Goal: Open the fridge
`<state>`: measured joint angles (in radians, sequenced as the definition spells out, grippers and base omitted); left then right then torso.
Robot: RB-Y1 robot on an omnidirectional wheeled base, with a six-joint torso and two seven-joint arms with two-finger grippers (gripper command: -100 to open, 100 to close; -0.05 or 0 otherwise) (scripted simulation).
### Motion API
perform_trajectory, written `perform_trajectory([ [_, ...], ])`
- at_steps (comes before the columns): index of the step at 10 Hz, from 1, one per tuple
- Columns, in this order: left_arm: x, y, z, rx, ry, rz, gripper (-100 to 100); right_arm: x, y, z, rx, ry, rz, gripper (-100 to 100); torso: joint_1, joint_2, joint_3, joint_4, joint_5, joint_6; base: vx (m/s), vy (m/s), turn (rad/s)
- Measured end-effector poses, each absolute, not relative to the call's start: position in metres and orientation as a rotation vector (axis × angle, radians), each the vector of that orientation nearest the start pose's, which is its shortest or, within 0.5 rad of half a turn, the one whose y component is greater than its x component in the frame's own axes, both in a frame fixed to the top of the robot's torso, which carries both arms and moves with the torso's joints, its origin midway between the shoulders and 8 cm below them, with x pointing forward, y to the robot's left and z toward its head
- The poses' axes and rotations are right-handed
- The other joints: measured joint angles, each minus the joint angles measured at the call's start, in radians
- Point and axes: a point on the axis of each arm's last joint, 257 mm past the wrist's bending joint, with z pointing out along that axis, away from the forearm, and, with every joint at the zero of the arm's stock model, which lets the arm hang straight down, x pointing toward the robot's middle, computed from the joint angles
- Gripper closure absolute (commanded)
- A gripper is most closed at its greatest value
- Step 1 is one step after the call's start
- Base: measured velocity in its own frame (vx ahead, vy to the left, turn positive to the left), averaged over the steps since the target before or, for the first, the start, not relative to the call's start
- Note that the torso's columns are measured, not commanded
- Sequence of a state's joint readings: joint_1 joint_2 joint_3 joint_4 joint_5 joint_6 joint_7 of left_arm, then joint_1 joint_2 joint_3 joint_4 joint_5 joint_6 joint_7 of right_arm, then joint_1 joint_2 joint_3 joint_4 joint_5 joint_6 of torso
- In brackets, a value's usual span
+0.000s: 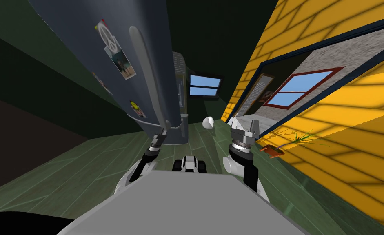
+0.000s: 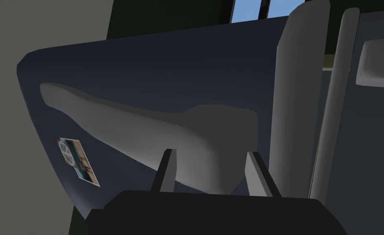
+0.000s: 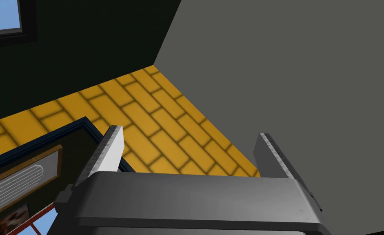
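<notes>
In the upper left of the head view, the dark blue-grey fridge (image 1: 105, 73) leans across to the middle of the frame, its door dotted with photos and stickers (image 1: 121, 61). A long pale grey handle (image 1: 146, 77) runs down the door's right-hand side toward the centre. At the handle's lower end, just left of centre, the left gripper (image 1: 163, 129) has reached the fridge. In the left wrist view its two fingers (image 2: 165, 171) stand narrow, one on each side of the handle's broad end, and look clamped on it. The reach and the grasp therefore seem done.

Finishing the pull is what is left. The door already stands a little open, and I see a gap along its right edge, though the narrow strip to the right of the handle is hard to read. Swinging the door further out on its hinge should be the whole remaining job.

Right of centre in the head view, the right gripper (image 1: 244, 122) is raised above the green floor, well apart from the fridge. Its fingers are spread wide with nothing between them. Just left of it a small white round thing (image 1: 208, 122) lies on the floor. To its right a potted plant (image 1: 273, 150) stands at the foot of the yellow brick wall (image 1: 350, 134).
</notes>
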<state>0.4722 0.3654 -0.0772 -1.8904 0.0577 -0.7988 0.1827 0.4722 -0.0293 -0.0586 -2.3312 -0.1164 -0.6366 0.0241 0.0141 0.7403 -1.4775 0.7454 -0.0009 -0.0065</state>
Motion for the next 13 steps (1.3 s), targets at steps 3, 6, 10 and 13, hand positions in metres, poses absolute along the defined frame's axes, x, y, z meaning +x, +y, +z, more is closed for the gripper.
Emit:
perform_trajectory([
  [3,0.343,0.25,-0.089,-0.576,0.931,-1.594,100,0.302,-0.299,0.08,0.517,0.418,1.347,0,-0.008,0.002,0.002,-0.001,-0.001,0.002,-0.242,0.183,-0.043],
  [6,0.331,0.238,-0.088,-0.564,0.96,-1.647,100,0.302,-0.299,0.08,0.517,0.418,1.347,0,-0.014,-0.003,-0.003,0.0,-0.005,0.005,-0.13,0.154,-0.038],
  [10,0.317,0.224,-0.093,-0.545,0.998,-1.702,100,0.302,-0.299,0.08,0.517,0.418,1.347,0,-0.004,-0.003,-0.001,-0.003,0.001,0.003,-0.126,0.201,-0.072],
  [13,0.303,0.213,-0.094,-0.518,1.024,-1.756,100,0.302,-0.299,0.08,0.517,0.418,1.347,0,-0.008,-0.008,-0.005,-0.003,-0.001,0.004,-0.124,0.215,-0.058],
])
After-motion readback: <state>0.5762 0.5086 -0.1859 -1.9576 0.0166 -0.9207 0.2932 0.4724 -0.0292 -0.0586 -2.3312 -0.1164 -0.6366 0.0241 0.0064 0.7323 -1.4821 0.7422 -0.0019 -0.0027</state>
